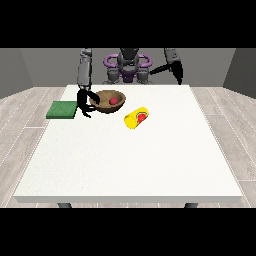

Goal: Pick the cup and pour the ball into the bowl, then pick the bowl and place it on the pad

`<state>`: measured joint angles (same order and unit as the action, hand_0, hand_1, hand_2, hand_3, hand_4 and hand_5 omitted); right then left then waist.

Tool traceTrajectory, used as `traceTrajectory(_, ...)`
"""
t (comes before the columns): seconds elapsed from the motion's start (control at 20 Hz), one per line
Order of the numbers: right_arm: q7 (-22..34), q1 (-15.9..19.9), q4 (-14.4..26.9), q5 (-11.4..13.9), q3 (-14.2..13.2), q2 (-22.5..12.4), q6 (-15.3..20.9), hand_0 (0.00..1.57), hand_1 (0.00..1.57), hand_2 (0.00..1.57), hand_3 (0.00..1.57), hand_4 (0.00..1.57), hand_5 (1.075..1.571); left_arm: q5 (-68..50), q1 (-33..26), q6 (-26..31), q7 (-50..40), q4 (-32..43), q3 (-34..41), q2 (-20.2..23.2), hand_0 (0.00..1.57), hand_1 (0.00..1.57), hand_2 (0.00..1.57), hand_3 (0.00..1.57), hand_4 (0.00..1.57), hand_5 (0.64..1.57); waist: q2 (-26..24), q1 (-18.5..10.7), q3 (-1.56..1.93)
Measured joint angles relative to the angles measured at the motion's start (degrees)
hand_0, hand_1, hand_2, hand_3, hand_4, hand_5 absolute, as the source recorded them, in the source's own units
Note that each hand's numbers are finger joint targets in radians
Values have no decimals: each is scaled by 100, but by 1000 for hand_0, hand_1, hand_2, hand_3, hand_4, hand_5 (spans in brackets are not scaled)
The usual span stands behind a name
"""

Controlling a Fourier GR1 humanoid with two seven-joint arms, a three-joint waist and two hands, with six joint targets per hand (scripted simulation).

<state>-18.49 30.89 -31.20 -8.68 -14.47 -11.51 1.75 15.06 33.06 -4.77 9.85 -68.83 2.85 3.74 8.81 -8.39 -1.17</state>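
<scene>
A brown wooden bowl sits on the white table near its far left, with a red ball inside it. The hand at the view's left is at the bowl's left rim, its black fingers curled around that edge. A yellow cup with a red mark lies on its side just right of the bowl and nearer the camera. A green pad lies flat at the table's left edge, close beside that hand. The hand at the view's right hangs raised above the far right of the table, away from everything.
The white table stretches wide towards the camera in front of the cup. Grey wood floor surrounds it on both sides.
</scene>
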Motion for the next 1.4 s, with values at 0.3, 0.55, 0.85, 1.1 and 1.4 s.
traceTrajectory(0.3, 1047, 206, -70, 192, 272, -53, 220, 1571, 1571, 1571, 1571, 1039, 1559, -251, -270, 142, 286, 370, 398, 328, 0, 0, 0, 0, 0, 1570, -271, 345, 85)
traceTrajectory(0.55, 2005, 456, -343, 74, 322, -193, 27, 1571, 1571, 1571, 1571, 1067, 1552, -332, -499, 112, 479, 709, 602, 465, 0, 0, 0, 0, 0, 1570, -583, 693, 106)
traceTrajectory(0.85, 2303, 506, -437, -198, 3, -834, -387, 1571, 1571, 1571, 1571, 1067, 1557, -256, -520, -57, 490, 616, 504, 383, 0, 0, 0, 0, 0, 1569, -453, 686, 115)
traceTrajectory(1.1, 2223, 374, -402, -517, -323, -1313, -937, 1571, 1571, 1571, 1571, 1067, 1557, -302, -549, -91, 660, 576, 551, 429, 0, 0, 0, 0, 0, 1565, -228, 740, 116)
traceTrajectory(1.4, 2010, 518, -258, -814, -676, -1746, -1331, 1571, 1571, 1571, 1441, 1024, 1562, -169, -381, -425, 1156, 579, 444, 240, 0, 0, 0, 0, 0, 1565, 458, 707, 121)
